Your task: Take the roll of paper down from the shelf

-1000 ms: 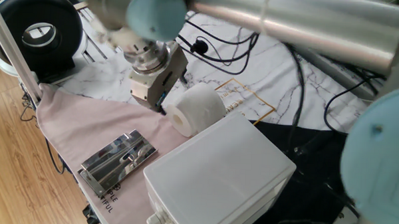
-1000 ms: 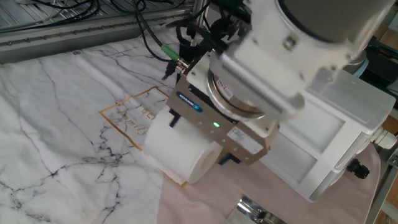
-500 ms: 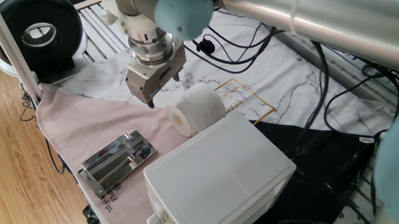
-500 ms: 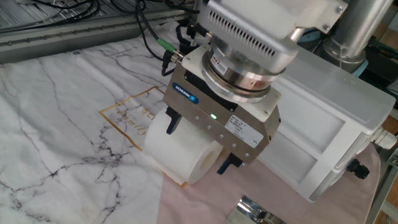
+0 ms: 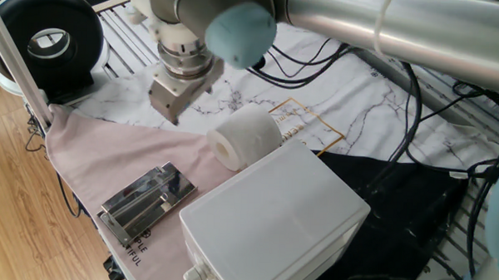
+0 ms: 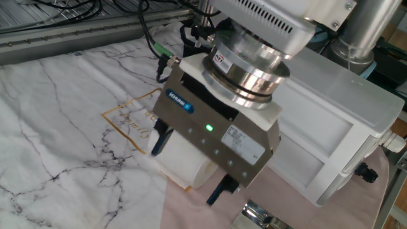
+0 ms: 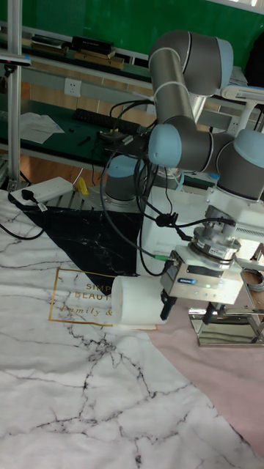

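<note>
The roll of paper point(image 5: 243, 136) lies on its side on the table, where the marble sheet meets the pink cloth, right against the white box. The same roll of paper point(image 7: 136, 300) point(image 6: 178, 159) rests there with nothing holding it. The shelf point(image 5: 147, 201), a flat chrome rack, lies on the pink cloth nearer the table's front; the shelf point(image 7: 224, 326) carries nothing. My gripper point(image 5: 174, 114) hangs open and empty, raised and clear of the roll's hollow end. In the other views the gripper point(image 7: 188, 309) point(image 6: 189, 164) partly covers the roll.
A big white plastic box point(image 5: 272, 220) stands just beside the roll. A black round device point(image 5: 45, 41) sits at the back left, near a white upright post point(image 5: 19, 57). Cables point(image 5: 319, 55) run across the marble sheet, and a black cloth point(image 5: 389, 195) lies at the right.
The gripper has pulled back from the roll's end, rising and moving left in one fixed view, still open. The roll and the shelf have stayed put.
</note>
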Tool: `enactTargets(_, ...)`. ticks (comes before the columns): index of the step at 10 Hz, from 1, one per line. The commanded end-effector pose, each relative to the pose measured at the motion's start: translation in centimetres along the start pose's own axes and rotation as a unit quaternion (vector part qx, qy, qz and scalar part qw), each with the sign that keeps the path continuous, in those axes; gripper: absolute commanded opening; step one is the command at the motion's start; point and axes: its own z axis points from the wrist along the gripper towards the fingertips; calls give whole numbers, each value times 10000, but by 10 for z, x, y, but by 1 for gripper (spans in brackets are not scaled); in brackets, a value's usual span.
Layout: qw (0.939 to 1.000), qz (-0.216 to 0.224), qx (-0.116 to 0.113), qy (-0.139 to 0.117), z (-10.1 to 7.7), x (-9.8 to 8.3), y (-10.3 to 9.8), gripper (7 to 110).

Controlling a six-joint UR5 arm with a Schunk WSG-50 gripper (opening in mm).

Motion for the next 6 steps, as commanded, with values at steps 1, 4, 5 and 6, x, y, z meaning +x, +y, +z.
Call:
enactTargets(1, 9983, -4, -98, -566, 13, -44, 4, 7)
enactTargets(4, 9988, 36, -57, -494, 22, -48, 5, 7)
enactTargets(5, 9990, 8, -27, -457, 27, -51, 3, 7)
enactTargets(6, 9991, 11, 5, -435, 31, -52, 3, 7)
